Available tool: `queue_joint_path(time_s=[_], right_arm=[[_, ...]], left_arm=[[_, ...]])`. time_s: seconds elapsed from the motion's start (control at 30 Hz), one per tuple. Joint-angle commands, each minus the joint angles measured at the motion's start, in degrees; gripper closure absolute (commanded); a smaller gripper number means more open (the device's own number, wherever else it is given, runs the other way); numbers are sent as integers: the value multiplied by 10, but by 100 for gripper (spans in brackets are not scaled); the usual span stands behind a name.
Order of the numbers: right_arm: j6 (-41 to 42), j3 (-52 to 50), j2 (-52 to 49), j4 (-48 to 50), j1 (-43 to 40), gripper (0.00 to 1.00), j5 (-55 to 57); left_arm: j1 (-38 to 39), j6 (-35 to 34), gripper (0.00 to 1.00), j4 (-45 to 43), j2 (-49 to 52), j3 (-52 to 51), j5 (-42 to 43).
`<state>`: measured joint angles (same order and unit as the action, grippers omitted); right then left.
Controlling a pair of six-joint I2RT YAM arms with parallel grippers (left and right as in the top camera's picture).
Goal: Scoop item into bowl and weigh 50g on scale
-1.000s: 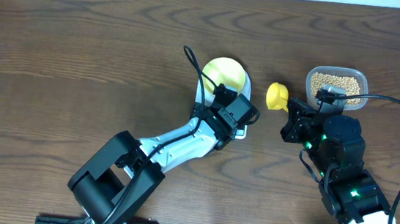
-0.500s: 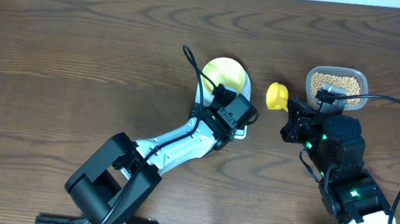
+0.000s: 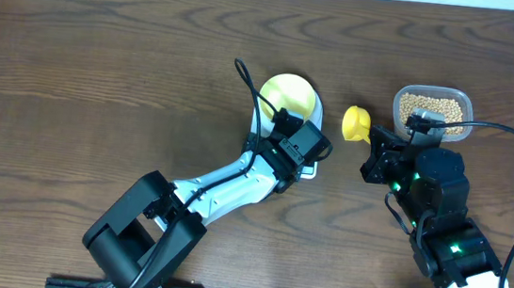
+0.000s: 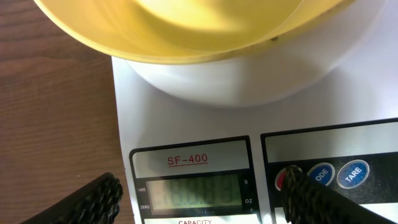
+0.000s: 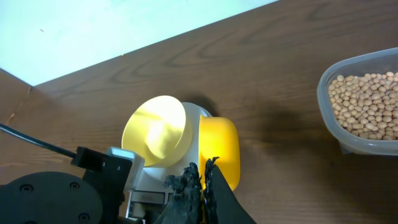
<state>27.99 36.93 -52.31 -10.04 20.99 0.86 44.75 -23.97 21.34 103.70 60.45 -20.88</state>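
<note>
The pale yellow-green bowl (image 3: 290,95) stands on the white scale (image 3: 310,170), and no beans show in it. My left gripper (image 3: 300,150) hovers open over the scale's display end. In the left wrist view its fingers (image 4: 93,200) straddle the grey display (image 4: 196,191), the right one beside the red button, below the bowl (image 4: 168,31). My right gripper (image 3: 375,152) is shut on the handle of the bright yellow scoop (image 3: 356,123), which is held right of the bowl. The tan beans (image 3: 433,108) lie in a clear tub. The right wrist view shows the scoop (image 5: 219,146), the bowl (image 5: 155,130) and the beans (image 5: 367,106).
The clear plastic tub (image 3: 463,98) sits at the back right, close to my right arm. The table's back edge runs along the top of the overhead view. A black cable (image 3: 249,79) loops from my left wrist beside the bowl.
</note>
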Motion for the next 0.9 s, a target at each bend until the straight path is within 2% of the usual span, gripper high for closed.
queue_joint_path(time_s=[0.0, 0.87], right_arm=[[-8, 9, 7, 2, -3, 99, 0], [-9, 9, 7, 2, -3, 99, 0]], left_arm=[[1, 3, 16, 5, -14, -6, -2], [1, 3, 16, 0, -9, -7, 16]])
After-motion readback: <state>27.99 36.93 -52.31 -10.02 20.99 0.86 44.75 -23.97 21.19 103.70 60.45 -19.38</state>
